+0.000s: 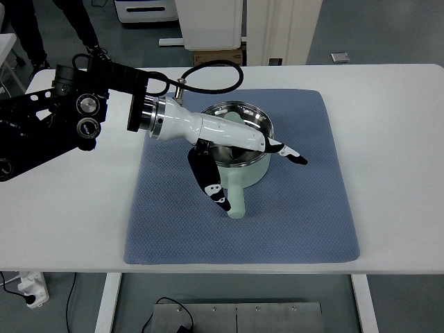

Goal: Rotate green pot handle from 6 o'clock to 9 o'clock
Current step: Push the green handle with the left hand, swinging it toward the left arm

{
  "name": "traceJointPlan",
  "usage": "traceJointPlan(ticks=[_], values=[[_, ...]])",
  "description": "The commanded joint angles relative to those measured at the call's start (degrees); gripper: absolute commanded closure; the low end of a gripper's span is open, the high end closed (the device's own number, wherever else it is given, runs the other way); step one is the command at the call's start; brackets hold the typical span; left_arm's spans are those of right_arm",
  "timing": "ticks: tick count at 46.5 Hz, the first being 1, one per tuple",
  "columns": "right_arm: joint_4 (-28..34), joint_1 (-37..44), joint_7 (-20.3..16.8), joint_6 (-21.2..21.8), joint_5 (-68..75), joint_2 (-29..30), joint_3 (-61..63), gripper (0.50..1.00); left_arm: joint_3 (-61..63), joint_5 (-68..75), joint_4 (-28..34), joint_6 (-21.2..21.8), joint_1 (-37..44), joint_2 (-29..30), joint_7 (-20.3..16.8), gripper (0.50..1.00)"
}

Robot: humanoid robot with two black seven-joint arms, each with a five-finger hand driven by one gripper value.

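A white tabletop (388, 97) fills most of the view. A blue quilted mat (291, 222) lies on it, covering the middle and reaching close to the near edge. Beyond the far edge stand white cabinets (208, 21) and a cardboard box (216, 57) on a grey floor (381, 31). A person's dark legs (31, 31) show past the far left corner. Below the near left corner lies a white power strip (31, 286) with cables.

A lab: white workbench (388, 90) on grey floor (388, 31), power strip (31, 286), white equipment cabinets (208, 21).
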Motion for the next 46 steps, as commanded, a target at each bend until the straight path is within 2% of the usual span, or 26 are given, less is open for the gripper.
traceJointPlan(ticks=[1,25,46], values=[[0.00,-0.01,0.04,0.00,0.00,0.00,0.07,0.500,2.34,-0.03,0.00,0.00,-1.25,-0.36,0.00,0.500],[0.00,-0.01,0.04,0.00,0.00,0.00,-0.02,0.500,16.84,-0.03,0.00,0.00,-9.95,-0.27,-0.62,0.500],[0.00,-0.01,-0.05,0.00,0.00,0.00,-0.02,0.500,23.35,3.66,1.93,0.00,-10.21,-2.21,-0.71,0.500]])
